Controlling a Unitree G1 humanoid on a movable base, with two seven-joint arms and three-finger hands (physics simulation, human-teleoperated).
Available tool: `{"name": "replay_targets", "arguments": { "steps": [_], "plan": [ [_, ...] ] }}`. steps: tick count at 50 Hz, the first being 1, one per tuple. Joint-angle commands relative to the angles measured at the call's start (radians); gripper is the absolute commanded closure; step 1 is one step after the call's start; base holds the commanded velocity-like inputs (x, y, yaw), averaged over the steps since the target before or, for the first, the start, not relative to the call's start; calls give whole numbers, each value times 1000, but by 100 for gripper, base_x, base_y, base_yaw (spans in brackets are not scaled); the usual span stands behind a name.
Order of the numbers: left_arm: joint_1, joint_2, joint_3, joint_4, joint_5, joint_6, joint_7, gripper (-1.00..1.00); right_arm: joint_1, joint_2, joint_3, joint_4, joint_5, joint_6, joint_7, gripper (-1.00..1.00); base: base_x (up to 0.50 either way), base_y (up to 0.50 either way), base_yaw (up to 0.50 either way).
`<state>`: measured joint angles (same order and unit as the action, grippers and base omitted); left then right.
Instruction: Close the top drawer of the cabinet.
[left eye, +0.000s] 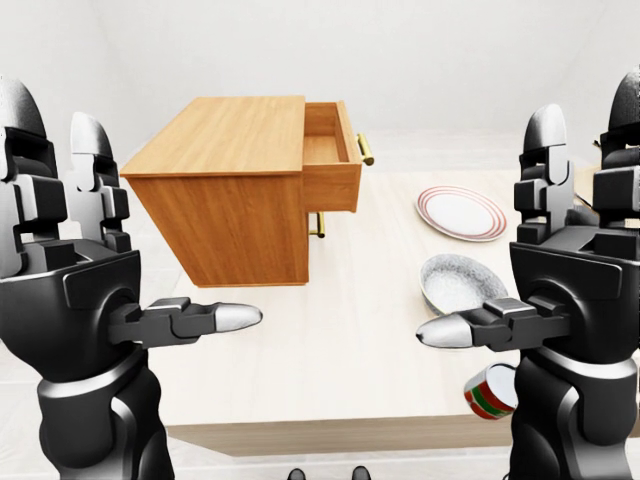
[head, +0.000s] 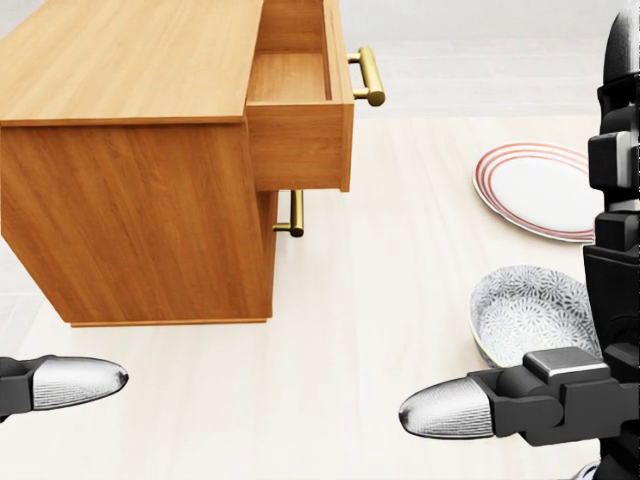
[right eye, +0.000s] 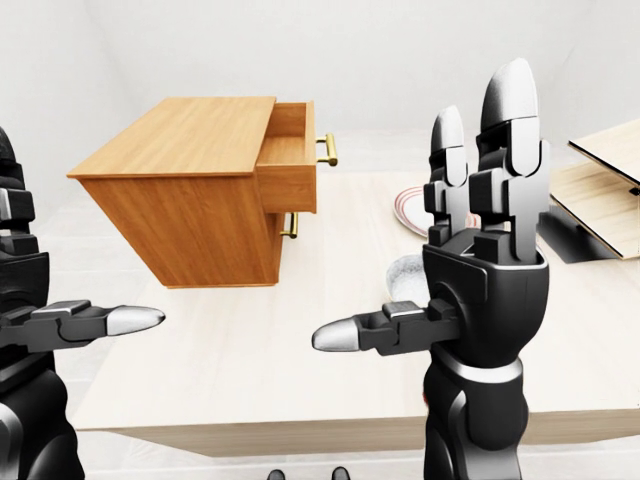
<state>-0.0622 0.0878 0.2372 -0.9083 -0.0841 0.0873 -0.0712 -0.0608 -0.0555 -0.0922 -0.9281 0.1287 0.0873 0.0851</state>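
The top drawer (head: 298, 110) is pulled well out of the cabinet (head: 140, 160) near the table's (head: 380, 330) far left corner. It's probably best pushed flat on its face beside the handle (head: 370, 76). Both the left hand (left eye: 75, 250) and right hand (right eye: 485, 250) are spread wide, nothing held or touched.

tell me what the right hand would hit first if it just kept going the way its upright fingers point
Probably nothing. The right hand is open, its fingers pointing straight up, and only bare wall shows above them. The open top drawer lies off to the left in the views, not in that line. Depth is hard to judge.
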Motion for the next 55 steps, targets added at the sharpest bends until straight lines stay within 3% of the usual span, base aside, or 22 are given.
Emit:
{"name": "replay_targets", "arguments": {
  "steps": [1,30,43,44,46,55],
  "plan": [
    [7,-3,-7,11,5,0,-4,-100,13,5,7,20,-22,0,8,-100,50,0,0],
    [2,-1,-7,12,6,0,-14,-100,24,13,3,49,-40,0,8,-100,37,13,0],
    [-3,-1,-4,-9,-1,0,-13,-100,32,12,5,88,-55,0,4,-100,6,4,0],
    [4,13,-19,6,31,0,-7,-100,32,17,-2,93,-45,0,6,-100,0,0,0],
    [-4,-6,-3,26,11,0,-10,-100,33,19,-7,114,-43,0,7,-100,0,0,0],
    [1,-6,-13,15,6,0,-12,-100,44,19,2,220,-55,0,7,-100,0,0,0]
  ]
}}
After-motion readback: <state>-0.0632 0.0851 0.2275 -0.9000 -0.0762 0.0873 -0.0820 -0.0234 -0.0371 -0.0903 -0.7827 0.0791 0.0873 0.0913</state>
